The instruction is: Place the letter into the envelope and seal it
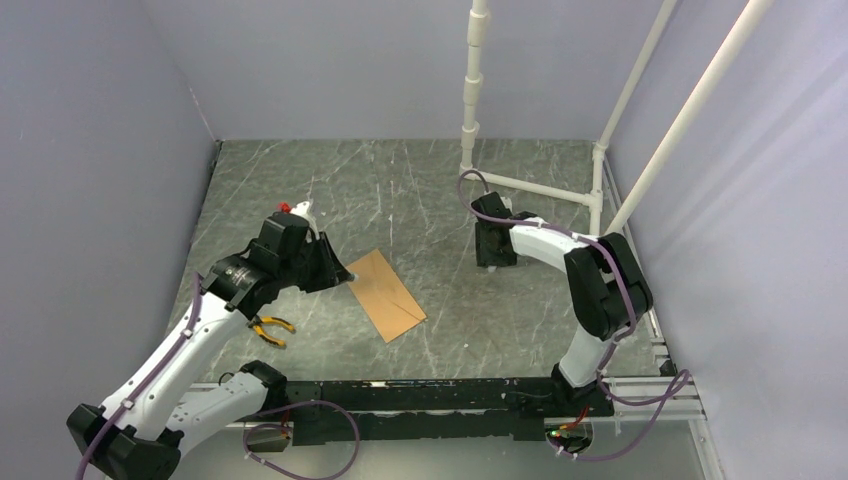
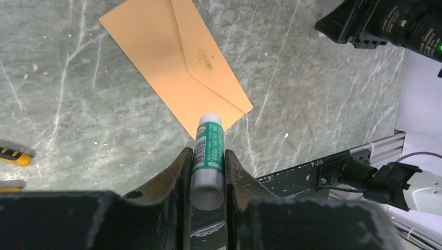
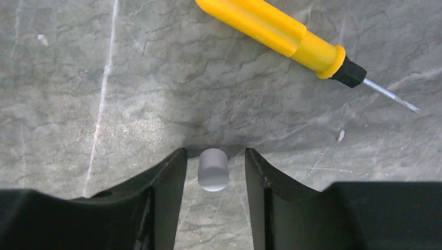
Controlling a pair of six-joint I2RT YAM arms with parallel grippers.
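The brown envelope lies flat on the marble table, its triangular flap folded down. The letter is not in view. My left gripper is shut on a white glue stick with a green label. The stick's far end points at the envelope's nearest corner in the left wrist view, where the gripper hangs above the table. My right gripper is low over the table, to the right of the envelope and apart from it. It is open, with a small white cap standing free between its fingers.
A yellow-handled screwdriver lies just beyond the right gripper. Yellow-handled pliers lie under the left arm. A white pipe frame stands at the back right. Grey walls close in three sides, and a black rail runs along the near edge.
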